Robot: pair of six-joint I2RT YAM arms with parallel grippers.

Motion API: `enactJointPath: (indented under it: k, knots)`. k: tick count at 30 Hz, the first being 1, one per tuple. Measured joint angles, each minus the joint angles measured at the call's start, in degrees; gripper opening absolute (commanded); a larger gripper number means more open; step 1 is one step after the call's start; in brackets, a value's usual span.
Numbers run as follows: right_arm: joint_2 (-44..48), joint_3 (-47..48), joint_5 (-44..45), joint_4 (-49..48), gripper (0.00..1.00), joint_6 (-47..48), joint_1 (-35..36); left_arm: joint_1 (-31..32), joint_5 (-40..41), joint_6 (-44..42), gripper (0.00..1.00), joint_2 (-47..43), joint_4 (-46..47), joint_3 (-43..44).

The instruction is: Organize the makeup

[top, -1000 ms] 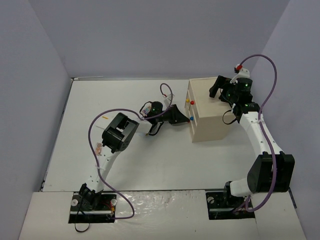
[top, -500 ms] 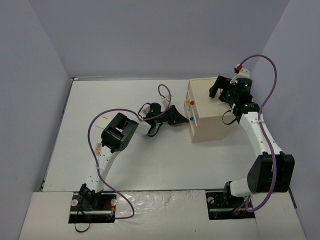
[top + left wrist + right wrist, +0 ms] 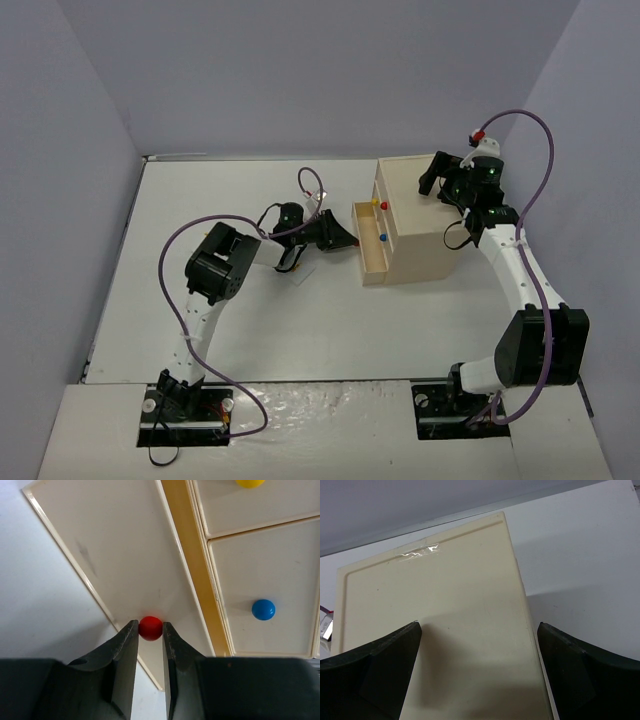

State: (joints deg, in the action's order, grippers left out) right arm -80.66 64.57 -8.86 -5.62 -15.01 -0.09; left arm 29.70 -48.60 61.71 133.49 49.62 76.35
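One small white card (image 3: 303, 271), the only makeup I can make out, lies on the table (image 3: 300, 330) just near of the left wrist, left of the drawer box (image 3: 425, 235). Since a second ago the left claw (image 3: 149, 624), clamped on a red knob (image 3: 150, 629), has drawn one drawer (image 3: 368, 255) out leftward; its inside shows plain beige wood. The right claw (image 3: 477, 626) stays spread wide over the box's top.

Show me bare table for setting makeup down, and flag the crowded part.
Free: the near strip of table between its front edge and the drawer box, and the far-left corner. Crowded: beside the open drawer, where the left claw pinches the red knob.
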Motion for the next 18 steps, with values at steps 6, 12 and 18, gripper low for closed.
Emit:
enactJointPath:
  k: [6,12,18]
  knots:
    - [0.0,-0.2,0.1,-0.3,0.98,-0.6,-0.8,-1.4,-0.9,-3.4,0.0,-2.9,-4.8,-1.9]
    - [0.0,-0.3,0.0,-0.5,0.98,-0.9,-1.2,-2.9,-1.7,-5.9,0.0,-4.4,-7.9,-2.8]
    - [0.0,-0.4,0.0,-0.5,0.98,-1.1,-1.6,-3.4,-2.2,-6.3,0.0,-5.1,-8.0,-3.9]
